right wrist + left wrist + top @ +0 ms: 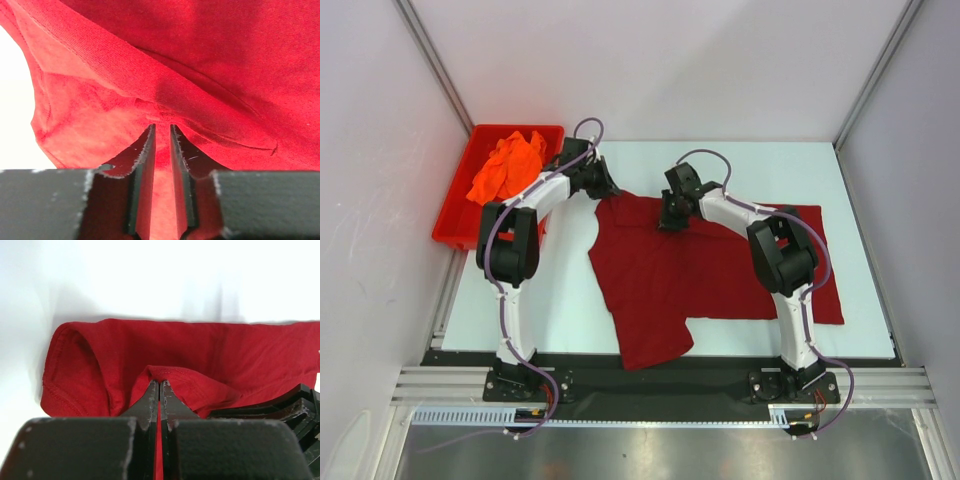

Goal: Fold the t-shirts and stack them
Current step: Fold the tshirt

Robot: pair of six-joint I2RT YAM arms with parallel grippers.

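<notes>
The maroon t-shirt (710, 270) lies spread flat on the white table (560, 300). My left gripper (605, 190) is at its far left corner. In the left wrist view that gripper (160, 382) is shut on a raised fold of the maroon t-shirt (200, 350) beside a sleeve opening. My right gripper (670, 222) rests on the shirt a little in from its far edge. Its jaws (162, 127) stand a narrow gap apart, tips pressed into the maroon t-shirt (210, 65), with cloth showing between them. The orange t-shirt (507, 165) lies crumpled in the red bin (455, 225).
The red bin stands at the table's far left corner, just beyond my left arm. Grey walls enclose the table at the back and on both sides. The shirt's near sleeve hangs over the table's dark front edge (740, 360).
</notes>
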